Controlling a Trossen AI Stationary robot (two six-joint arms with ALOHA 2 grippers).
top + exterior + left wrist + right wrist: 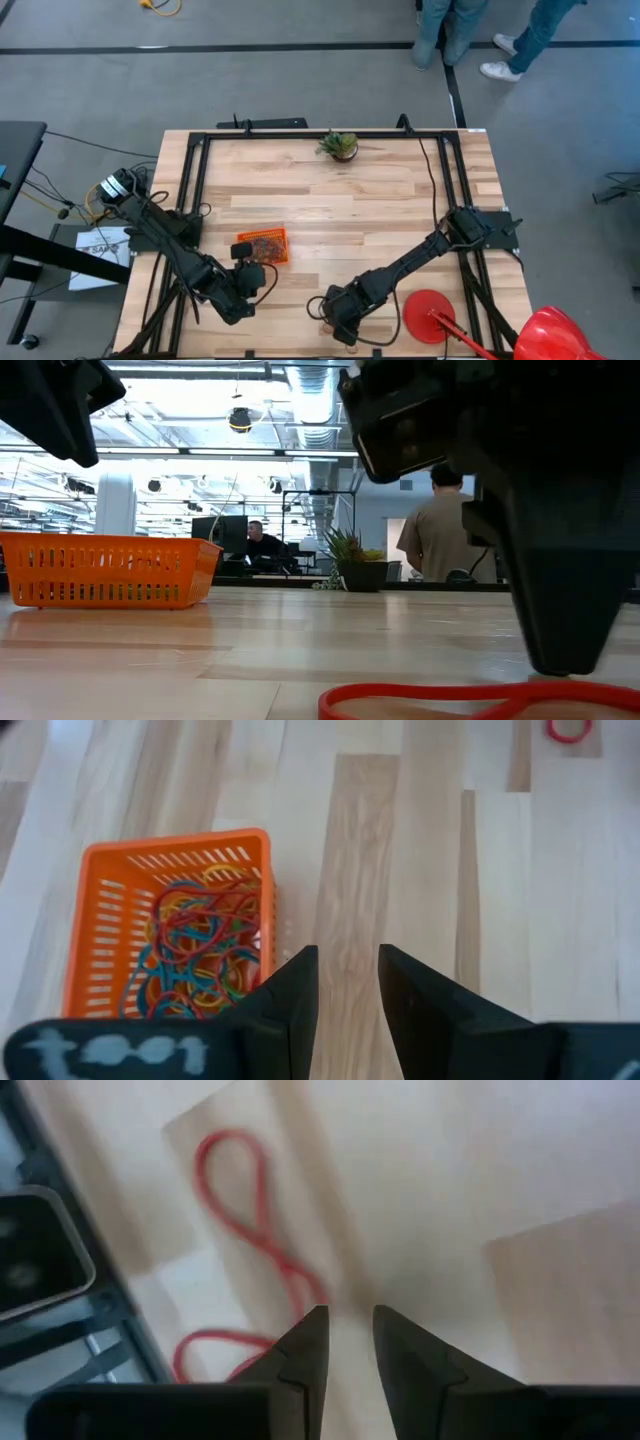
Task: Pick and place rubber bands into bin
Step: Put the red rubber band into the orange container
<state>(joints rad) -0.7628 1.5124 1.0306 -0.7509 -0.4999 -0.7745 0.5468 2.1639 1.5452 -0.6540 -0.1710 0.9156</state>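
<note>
The orange mesh bin (pixel 263 245) (pixel 105 570) stands on the table left of centre. It holds a tangle of red, blue, yellow and green rubber bands (pixel 195 955). My left gripper (pixel 255 283) (pixel 348 985) hovers just near of the bin, open by a narrow gap and holding nothing. A red rubber band (pixel 235 1190) (pixel 430 700) lies twisted flat on the wood by the near edge. My right gripper (pixel 335 325) (pixel 348 1335) stands over one end of it, fingers pointing down and slightly apart, tips just above the table. Another red band (pixel 568 730) lies farther off.
A red lamp with a round base stands right of my right gripper. A small potted plant (pixel 340 145) stands at the far edge. A black frame (pixel 195 200) borders the table. People stand in the room behind.
</note>
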